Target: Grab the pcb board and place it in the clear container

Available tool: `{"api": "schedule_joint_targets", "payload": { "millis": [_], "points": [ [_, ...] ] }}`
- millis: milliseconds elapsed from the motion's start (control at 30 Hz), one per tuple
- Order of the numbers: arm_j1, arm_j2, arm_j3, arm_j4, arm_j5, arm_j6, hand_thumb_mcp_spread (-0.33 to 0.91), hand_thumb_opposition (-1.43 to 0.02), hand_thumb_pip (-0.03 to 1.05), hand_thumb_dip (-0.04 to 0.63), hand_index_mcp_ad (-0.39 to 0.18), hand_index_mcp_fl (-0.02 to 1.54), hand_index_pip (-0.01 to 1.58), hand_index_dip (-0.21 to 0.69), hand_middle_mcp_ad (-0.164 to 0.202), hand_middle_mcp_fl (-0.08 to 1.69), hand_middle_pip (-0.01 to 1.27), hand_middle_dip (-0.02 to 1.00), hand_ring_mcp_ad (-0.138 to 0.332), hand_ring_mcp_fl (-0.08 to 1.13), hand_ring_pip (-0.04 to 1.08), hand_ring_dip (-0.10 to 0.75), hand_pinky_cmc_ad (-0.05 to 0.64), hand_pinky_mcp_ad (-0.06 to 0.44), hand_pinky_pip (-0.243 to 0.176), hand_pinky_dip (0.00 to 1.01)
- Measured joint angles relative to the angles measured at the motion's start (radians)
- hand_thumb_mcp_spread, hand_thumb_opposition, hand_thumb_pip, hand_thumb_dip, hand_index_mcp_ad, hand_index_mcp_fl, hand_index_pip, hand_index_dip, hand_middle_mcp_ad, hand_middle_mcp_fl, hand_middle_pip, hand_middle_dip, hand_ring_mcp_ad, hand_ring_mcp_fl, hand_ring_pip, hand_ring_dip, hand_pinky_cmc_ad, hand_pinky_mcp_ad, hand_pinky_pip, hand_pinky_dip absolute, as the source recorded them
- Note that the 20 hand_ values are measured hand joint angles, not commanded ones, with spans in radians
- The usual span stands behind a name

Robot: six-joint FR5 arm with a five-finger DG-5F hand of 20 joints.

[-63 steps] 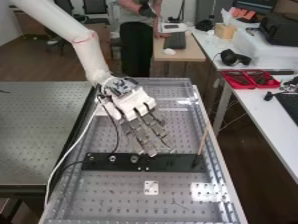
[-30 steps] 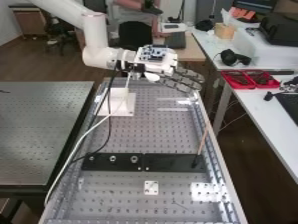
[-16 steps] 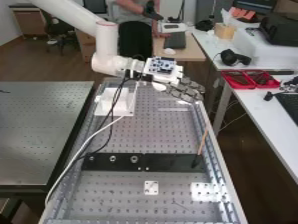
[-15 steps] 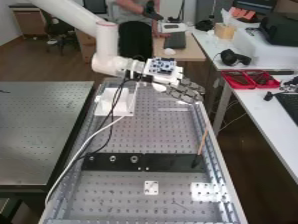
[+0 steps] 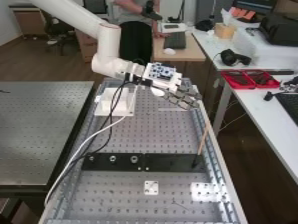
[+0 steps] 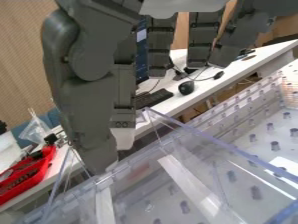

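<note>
Here's the robot hand (image 5: pixel 180 98), up above the surface (image 5: pixel 156 132), fingers extended, right by the clear container (image 6: pixel 219 143)!

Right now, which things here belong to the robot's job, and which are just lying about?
For the job:
robot arm
hand
clear container

Just lying about, by the look of it:
wooden stick
black plate
red trays
headphones
computer mouse

I can't tell which list suits the white stand.
</note>
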Motion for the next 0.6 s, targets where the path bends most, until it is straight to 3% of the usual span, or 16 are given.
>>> {"api": "schedule_joint_targets", "payload": {
  "millis": [300,600],
  "points": [
    [0.001,0.026,-0.03,0.017,0.014,-0.008,0.61,-0.84,0.34,0.234,-0.136,0.43,0.97,0.269,0.024,0.09,0.13,0.17,0.175,0.05,0.1,0.058,0.295,0.143,-0.042,0.2],
    [-0.006,0.163,-0.13,0.082,0.007,-0.068,0.58,-0.79,0.33,0.236,-0.136,0.41,0.95,0.257,0.026,0.09,0.13,0.17,0.176,0.03,0.1,0.058,0.295,0.14,-0.042,0.2]
  ]
}}
